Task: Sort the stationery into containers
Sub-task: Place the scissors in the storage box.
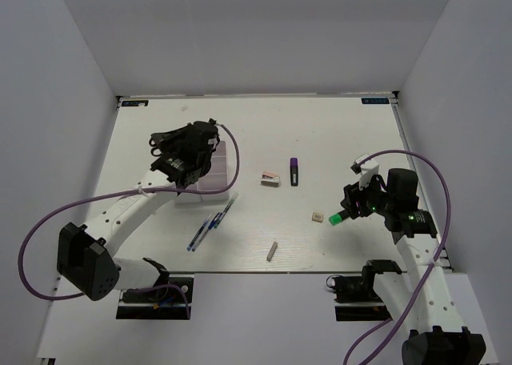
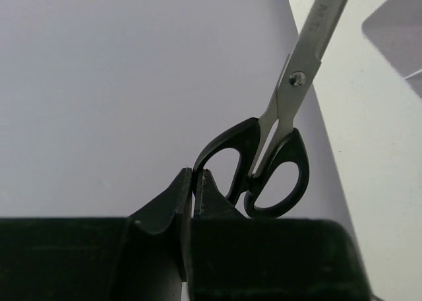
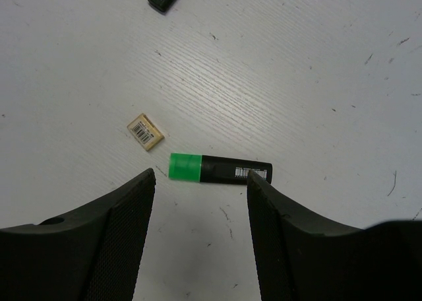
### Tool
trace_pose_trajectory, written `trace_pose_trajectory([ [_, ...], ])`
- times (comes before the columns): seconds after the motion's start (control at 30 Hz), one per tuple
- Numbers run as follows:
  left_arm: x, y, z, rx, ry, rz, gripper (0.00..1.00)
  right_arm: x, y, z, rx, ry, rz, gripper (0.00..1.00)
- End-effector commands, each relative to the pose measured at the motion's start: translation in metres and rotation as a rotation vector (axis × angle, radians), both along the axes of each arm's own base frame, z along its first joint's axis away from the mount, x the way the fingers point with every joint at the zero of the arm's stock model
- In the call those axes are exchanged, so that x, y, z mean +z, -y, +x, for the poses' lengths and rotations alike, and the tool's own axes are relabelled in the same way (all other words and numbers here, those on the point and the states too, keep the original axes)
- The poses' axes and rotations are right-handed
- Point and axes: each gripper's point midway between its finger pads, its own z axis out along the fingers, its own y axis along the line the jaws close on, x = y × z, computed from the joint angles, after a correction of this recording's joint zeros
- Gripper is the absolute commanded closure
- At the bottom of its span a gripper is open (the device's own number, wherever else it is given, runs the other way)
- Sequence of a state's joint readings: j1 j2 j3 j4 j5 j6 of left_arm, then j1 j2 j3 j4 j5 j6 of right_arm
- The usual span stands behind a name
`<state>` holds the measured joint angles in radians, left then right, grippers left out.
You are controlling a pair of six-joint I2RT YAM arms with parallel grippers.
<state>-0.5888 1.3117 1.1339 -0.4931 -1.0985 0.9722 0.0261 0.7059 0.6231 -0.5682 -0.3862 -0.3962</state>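
Left hand (image 2: 193, 180) pinches the scissors (image 2: 277, 152) by a handle, bound for the tray (image 1: 226, 170); right hand (image 3: 201, 177) gapes well above the green highlighter (image 3: 221, 169)

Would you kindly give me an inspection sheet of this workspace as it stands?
Surface: white table, a few faint marks, nothing spilled.
Job's things: scissors held by the left gripper left of the tray; green highlighter, beige cube, purple marker, pink-white block, blue pens and grey stick lie loose on the table.
Clutter: nothing seen.
Grippers: left gripper shut on a scissors handle; right gripper open, well above the highlighter.
Cables: a purple cable loops from each arm, off the items.
Surroundings: white walls on three sides.
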Motion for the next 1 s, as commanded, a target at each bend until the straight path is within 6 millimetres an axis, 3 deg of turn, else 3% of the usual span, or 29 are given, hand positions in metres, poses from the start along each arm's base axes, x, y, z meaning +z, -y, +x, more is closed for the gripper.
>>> trace_pose_trajectory([
  [0.0,0.015,-0.006,-0.001,-0.02,0.013,0.087,1.0,0.008,-0.003,0.002,0.006,0.028,0.019,0.39],
  [0.07,0.022,-0.006,0.001,-0.035,0.017,0.125,1.0,0.007,-0.003,0.002,0.005,0.026,0.019,0.39],
  [0.37,0.012,-0.014,0.001,-0.045,-0.063,0.197,1.0,0.008,-0.003,0.001,0.008,0.027,0.02,0.38],
  [0.7,-0.022,-0.03,-0.013,-0.04,-0.159,0.204,1.0,0.009,-0.005,0.0,0.015,0.029,0.025,0.38],
  [0.97,-0.036,-0.023,-0.002,-0.065,-0.197,0.223,1.0,0.011,-0.003,0.001,0.006,0.03,0.02,0.38],
])
